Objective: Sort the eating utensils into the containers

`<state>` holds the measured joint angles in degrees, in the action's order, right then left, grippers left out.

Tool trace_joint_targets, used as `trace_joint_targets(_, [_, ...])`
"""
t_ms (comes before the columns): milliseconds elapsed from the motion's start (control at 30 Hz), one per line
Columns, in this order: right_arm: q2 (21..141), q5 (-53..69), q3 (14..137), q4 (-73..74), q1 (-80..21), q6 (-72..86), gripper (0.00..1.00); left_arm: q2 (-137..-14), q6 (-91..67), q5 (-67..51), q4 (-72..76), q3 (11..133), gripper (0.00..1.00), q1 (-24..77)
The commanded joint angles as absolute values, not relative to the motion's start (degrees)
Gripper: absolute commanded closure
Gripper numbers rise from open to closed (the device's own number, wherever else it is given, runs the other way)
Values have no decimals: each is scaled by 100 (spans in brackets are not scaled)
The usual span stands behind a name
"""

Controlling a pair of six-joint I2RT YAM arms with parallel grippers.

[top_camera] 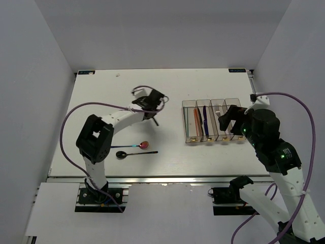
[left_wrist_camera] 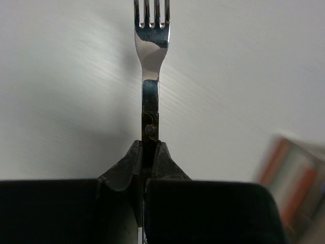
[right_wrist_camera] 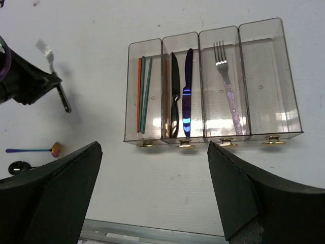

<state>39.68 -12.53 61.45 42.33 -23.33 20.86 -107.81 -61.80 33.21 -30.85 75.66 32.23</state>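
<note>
- Above the left half of the white table (top_camera: 101,96), the left gripper (top_camera: 151,100) pinches a silver fork (left_wrist_camera: 151,46) by its handle. In the left wrist view the jaws are pressed against the handle from both sides, and the tines point away from the camera. Whether the fork touches the table cannot be told.
- Right of centre, the right gripper (right_wrist_camera: 153,147) hovers near the knobbed ends of the containers (right_wrist_camera: 266,86). Its fingers (right_wrist_camera: 61,193) are spread wide, holding and touching nothing.
- The containers are four clear, narrow bins joined in a row, each with a small gold knob at its near end.
- Counting from the left in the right wrist view, the first bin holds orange and teal chopsticks (right_wrist_camera: 138,96) lying lengthwise.
- The next bin holds two knives (right_wrist_camera: 187,91) side by side, one dark, one blue-purple.
- The third bin holds a second fork (right_wrist_camera: 227,86), tines toward the far end.
- On the table near the left arm, a red-bowled spoon (top_camera: 144,145) and a black-bowled spoon (top_camera: 122,154) lie just beside each other, well apart from the bins.
</note>
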Motion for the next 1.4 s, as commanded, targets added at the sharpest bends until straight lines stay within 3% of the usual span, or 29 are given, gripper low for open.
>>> trace_joint_targets(0, [3920,-1730,6757,4226,-2338,2180,11,-10265,-5713,3155,-2217,8373,100,4312])
trace_joint_targets(267, [3709,-2144,7031,4622,-2329,2276,11,-11398,-5792,2216,-1188,9588,100,5342])
trace_joint_targets(567, [3639,-2223,7234,4948,-2338,2189,11,-13235,-5959,993,-440,11346,100,5607])
trace_joint_targets(1200, [3516,-2224,6882,4834,-2329,2083,11,-13887,-6556,1089,-114,11856,100,5766])
trace_joint_targets(1267, [3498,-2206,6899,4834,-2338,2074,11,-13939,-6574,1177,-114,11874,96,5766])
trace_joint_targets(1367, [3463,-2206,6917,4869,-2338,2065,11,-14036,-6557,1213,-229,11988,81,5766])
